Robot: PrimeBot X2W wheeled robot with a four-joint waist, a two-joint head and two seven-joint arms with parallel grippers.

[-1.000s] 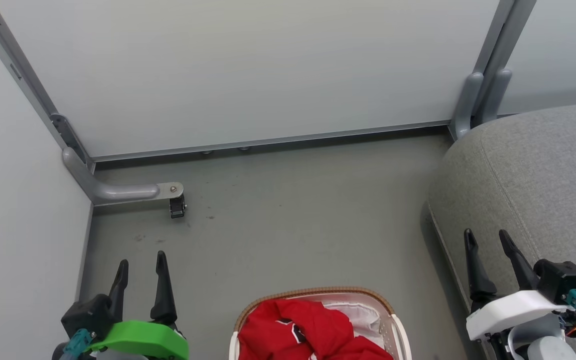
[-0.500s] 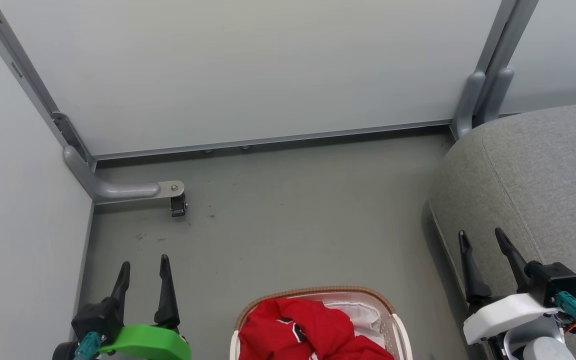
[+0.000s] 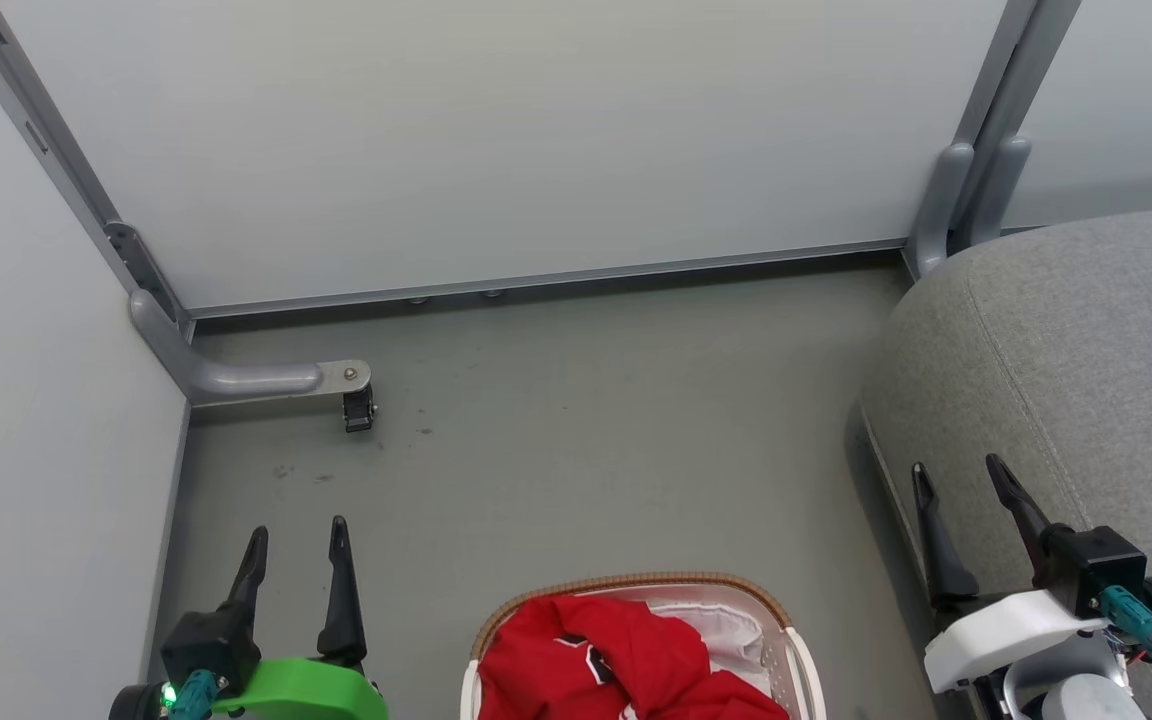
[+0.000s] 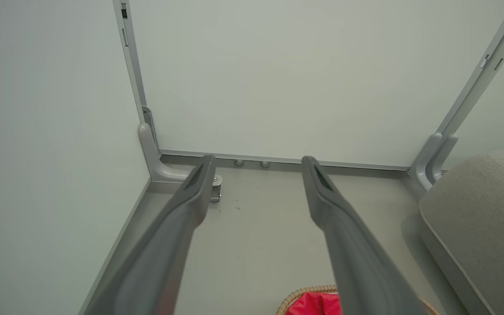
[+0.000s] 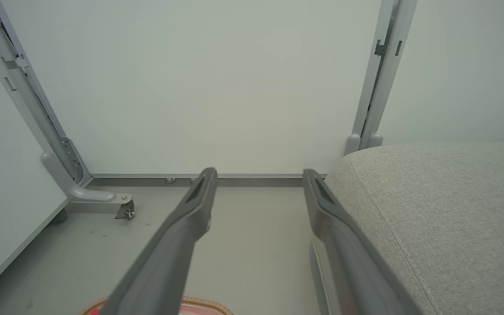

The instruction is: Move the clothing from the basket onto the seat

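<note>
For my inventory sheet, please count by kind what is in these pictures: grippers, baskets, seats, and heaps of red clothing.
Grippers: 2 (left gripper, right gripper, both open)
Basket: 1
Seat: 1
Heap of red clothing: 1, lying in the basket
Total: 5

Grey floor point(image 3: 556, 450), white partition panels point(image 3: 496, 140) in grey metal frames point(image 3: 1006, 100), curved foot point(image 3: 236, 380) with small black caster point(image 3: 358, 412)

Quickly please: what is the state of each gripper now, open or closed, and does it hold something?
Left gripper: jaws open, holding nothing.
Right gripper: jaws open, holding nothing.
</note>
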